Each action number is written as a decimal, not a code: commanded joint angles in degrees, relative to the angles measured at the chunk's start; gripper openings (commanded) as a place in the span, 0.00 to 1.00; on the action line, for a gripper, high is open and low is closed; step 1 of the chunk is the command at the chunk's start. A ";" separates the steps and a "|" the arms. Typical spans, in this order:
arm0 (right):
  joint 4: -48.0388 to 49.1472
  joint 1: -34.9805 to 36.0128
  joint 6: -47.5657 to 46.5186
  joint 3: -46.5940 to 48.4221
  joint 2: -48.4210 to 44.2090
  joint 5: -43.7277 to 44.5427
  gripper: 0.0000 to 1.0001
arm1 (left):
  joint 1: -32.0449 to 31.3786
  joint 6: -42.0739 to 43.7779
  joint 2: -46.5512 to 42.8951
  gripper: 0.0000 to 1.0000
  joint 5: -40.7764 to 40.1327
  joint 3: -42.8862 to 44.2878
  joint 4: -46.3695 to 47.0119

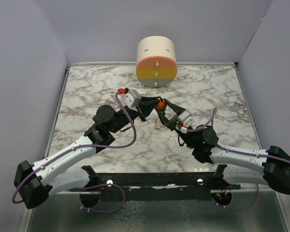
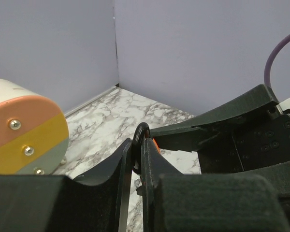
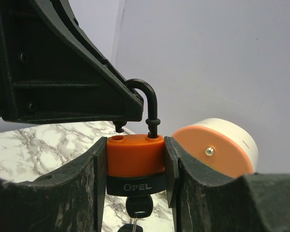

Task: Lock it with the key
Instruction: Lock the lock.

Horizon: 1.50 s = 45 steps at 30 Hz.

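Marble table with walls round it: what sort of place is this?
Probably a lab test booth for robots: plain walls box in the table, a left arm and right arm are bolted at its near edge, with a padlock and a striped drum as props.

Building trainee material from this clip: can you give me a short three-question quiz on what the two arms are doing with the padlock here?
1. True or false: the shackle of the padlock is pressed fully home into the body.
2. What holds the orange padlock body? A) nothing, it lies loose; B) the right end effector; C) a bench clamp.
3. In a word or two: what is the left end effector closed around?

Key
1. False: one leg stands clear above its hole.
2. B: its fingers press on both sides of the body.
3. The shackle.
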 commanded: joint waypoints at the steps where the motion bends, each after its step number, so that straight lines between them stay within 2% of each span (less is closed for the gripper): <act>1: 1.92 0.41 -0.01 1.65 -0.46 1.03 0.01 | -0.03 -0.51 0.32 0.07 2.08 2.09 1.70; 3: 1.93 0.44 -0.03 1.63 -0.28 1.10 0.01 | -0.08 -0.57 0.31 0.00 2.14 2.16 1.70; 12: 2.06 0.45 -0.12 1.96 0.48 1.26 0.01 | -0.02 -2.28 0.28 0.01 3.83 2.50 1.61; 16: 1.54 0.46 -0.08 1.86 0.15 1.21 0.01 | -0.01 -2.89 -0.80 0.25 2.70 1.53 1.69; 22: 1.17 0.44 0.08 1.84 0.22 1.19 0.01 | -0.01 -3.00 -2.84 0.32 1.27 1.30 1.70; 33: 0.87 0.41 0.34 2.20 0.21 0.95 0.01 | -0.02 -1.76 -2.88 0.27 0.01 1.92 1.62; 45: 0.87 0.40 0.54 2.14 -0.15 0.54 0.01 | -0.01 -1.47 -1.30 0.27 -0.46 2.45 0.63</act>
